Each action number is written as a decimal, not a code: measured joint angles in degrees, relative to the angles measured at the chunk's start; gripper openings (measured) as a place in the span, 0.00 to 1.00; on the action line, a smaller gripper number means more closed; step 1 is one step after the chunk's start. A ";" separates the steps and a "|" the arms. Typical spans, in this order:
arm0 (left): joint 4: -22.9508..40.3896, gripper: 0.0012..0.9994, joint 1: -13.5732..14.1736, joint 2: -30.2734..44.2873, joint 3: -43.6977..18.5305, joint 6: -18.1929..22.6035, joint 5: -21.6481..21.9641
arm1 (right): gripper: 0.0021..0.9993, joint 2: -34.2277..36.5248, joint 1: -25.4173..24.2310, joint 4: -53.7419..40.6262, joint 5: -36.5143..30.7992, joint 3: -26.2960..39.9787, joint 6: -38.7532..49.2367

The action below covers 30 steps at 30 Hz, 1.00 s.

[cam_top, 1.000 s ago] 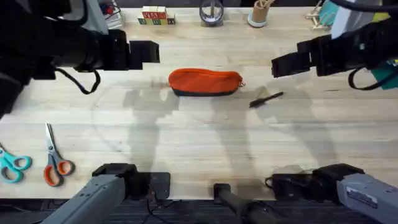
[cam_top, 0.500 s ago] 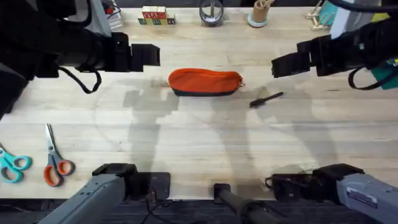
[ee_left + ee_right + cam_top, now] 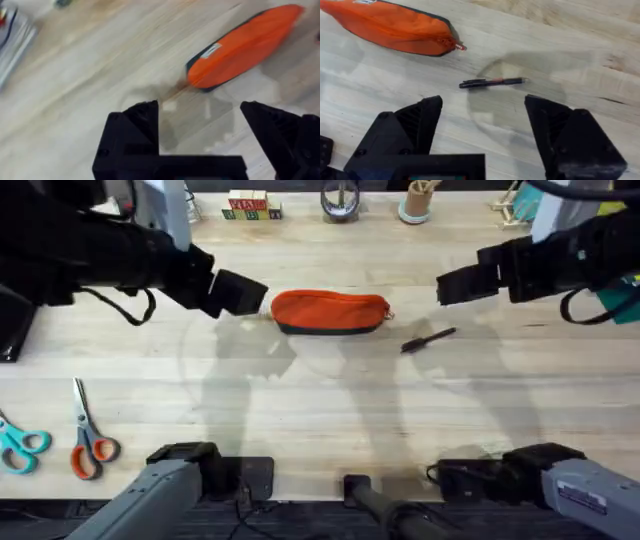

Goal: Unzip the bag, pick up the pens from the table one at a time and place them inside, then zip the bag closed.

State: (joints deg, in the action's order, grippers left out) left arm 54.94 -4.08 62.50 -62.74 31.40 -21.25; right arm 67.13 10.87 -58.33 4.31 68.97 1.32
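Observation:
The orange bag (image 3: 330, 311) lies zipped on the table (image 3: 320, 410), dark strip along its near side; it also shows as the bag (image 3: 245, 45) and the bag (image 3: 390, 27), zipper pull at its right end. A black pen (image 3: 428, 340) rests right of it, also the pen (image 3: 492, 82). My left gripper (image 3: 240, 292) hovers open just left of the bag's end, seen in its wrist view as the left gripper (image 3: 200, 112). Open too, my right gripper (image 3: 455, 284) hangs above and behind the pen; the right gripper (image 3: 482, 107).
Orange-handled scissors (image 3: 88, 438) and teal-handled scissors (image 3: 18, 444) lie at the near left. Along the far edge stand letter blocks (image 3: 246, 207), a dark jar (image 3: 340, 202) and a pencil cup (image 3: 415, 202). Bare wood stretches in front of the bag.
My left gripper has swung right and slightly nearer, ending next to the bag's left end. The right arm, bag and pen have not moved.

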 joint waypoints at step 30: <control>1.90 0.99 -14.85 22.54 0.00 44.39 -43.03 | 1.00 0.00 0.00 -0.07 -0.01 0.00 0.02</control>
State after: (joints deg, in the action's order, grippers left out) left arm 56.84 -18.93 85.04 -62.74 75.79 -64.28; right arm 67.13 10.87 -58.39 4.29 68.97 1.34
